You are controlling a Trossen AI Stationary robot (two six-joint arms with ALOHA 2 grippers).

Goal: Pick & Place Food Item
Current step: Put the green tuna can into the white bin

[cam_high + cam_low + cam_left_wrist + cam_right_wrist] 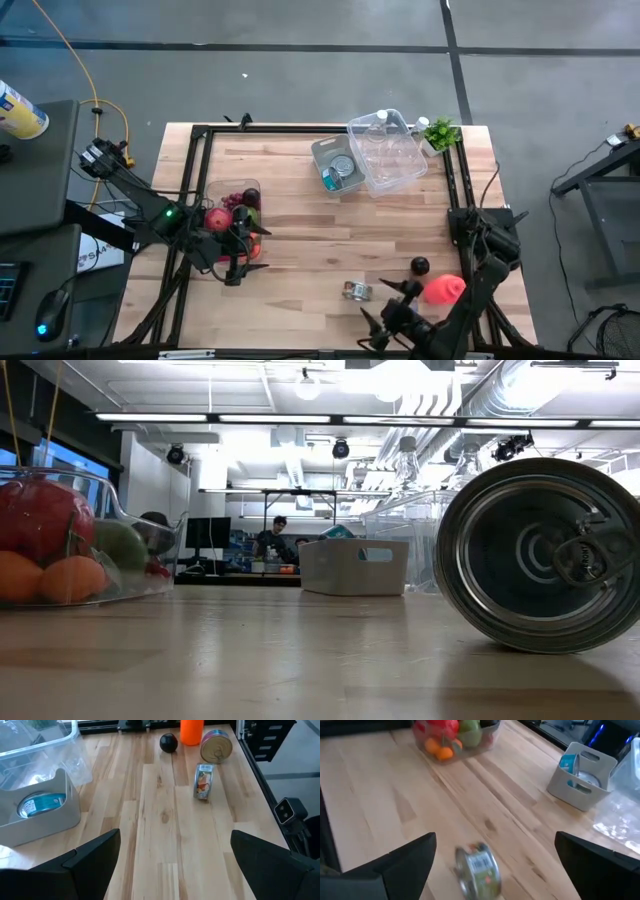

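Note:
A small food can with a green and red label lies on its side on the wood table [357,290], between the two grippers. In the right wrist view the can [477,870] sits just ahead of my open right gripper [496,840], which hovers near the table's near edge [385,320]. My left gripper [240,268] is open beside the glass fruit bowl [235,215] and faces the can [203,781] from a distance; its fingers [175,840] touch nothing. The low view shows the can's ring-pull end [540,555] close up.
A grey bin [338,165] holding a teal can stands toward the far edge, next to a clear plastic tub [388,150] and a green plant [438,133]. A black ball [419,265], an orange cup [443,290] and a second can [216,747] sit near the right arm. Bare wood lies mid-table.

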